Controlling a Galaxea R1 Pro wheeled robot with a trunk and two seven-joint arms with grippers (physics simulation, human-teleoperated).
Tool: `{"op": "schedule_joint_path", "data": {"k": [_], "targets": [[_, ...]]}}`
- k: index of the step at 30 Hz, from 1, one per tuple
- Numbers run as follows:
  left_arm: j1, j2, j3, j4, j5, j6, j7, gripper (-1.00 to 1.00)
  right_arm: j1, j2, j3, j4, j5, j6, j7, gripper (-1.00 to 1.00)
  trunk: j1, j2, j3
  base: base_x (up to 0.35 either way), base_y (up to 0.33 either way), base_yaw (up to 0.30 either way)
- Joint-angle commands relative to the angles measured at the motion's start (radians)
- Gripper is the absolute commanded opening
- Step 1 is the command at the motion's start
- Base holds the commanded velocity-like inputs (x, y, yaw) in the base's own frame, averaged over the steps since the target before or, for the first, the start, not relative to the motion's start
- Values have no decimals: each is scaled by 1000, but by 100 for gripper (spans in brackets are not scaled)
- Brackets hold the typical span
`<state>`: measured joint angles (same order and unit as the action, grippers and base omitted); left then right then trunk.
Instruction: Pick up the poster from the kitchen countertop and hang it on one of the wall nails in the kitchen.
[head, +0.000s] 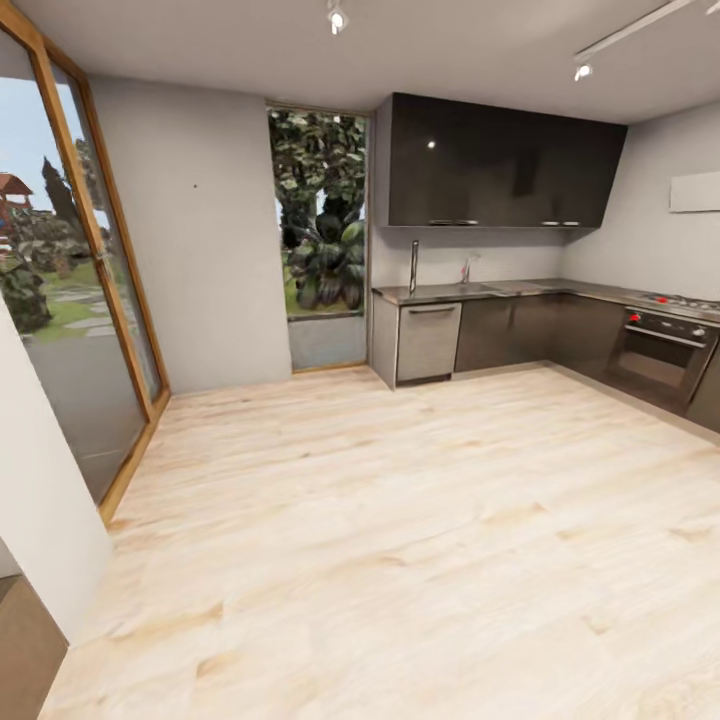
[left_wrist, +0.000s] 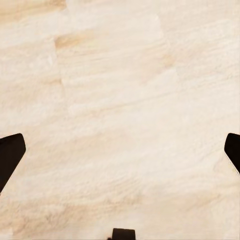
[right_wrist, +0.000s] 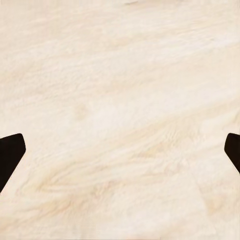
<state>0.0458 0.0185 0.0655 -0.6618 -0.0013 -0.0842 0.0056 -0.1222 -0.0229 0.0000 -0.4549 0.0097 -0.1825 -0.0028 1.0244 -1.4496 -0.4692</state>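
Pale wood floor (head: 400, 560) is lying nearest; both pincers (left_wrist: 120, 150) (right_wrist: 120, 150) are hanging open, empty. Countertop (head: 520, 290) is standing far off (poster indiscernible). Risk: approaching blind, clipping cabinets (head: 500, 330).

The countertop (head: 520, 291) is set along the far right walls. A sink (head: 478, 288) is inset in it, and an oven (head: 660, 352) is placed under its right run. A wall nail (head: 195, 186) is seen on the wall left of the window (head: 320, 215).

head: faces far kitchen countertop (head: 560, 290) across floor (head: 400, 540) | wrists: look down, share floor
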Motion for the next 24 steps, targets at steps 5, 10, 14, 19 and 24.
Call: {"op": "schedule_joint_path", "data": {"k": [5, 10, 14, 19, 24], "targets": [[0, 0, 0, -1, 0, -2, 1, 100, -1, 0, 0, 0, 1, -3, 0, 100, 1, 0, -1, 335, 0, -120], [0, 0, 0, -1, 0, -2, 1, 100, -1, 0, 0, 0, 1, -3, 0, 100, 1, 0, 1, 335, 0, -236], [0, 0, 1, -1, 0, -2, 1, 100, -1, 0, 0, 1, 1, -3, 0, 100, 1, 0, 2, 335, 0, -258], [0, 0, 0, -1, 0, -2, 1, 100, -1, 0, 0, 1, 1, -3, 0, 100, 1, 0, 3, 335, 0, -223], [0, 1, 1, -1, 0, -2, 1, 100, -1, 0, 0, 1, 1, -3, 0, 100, 1, 0, 3, 335, 0, -72]]}}
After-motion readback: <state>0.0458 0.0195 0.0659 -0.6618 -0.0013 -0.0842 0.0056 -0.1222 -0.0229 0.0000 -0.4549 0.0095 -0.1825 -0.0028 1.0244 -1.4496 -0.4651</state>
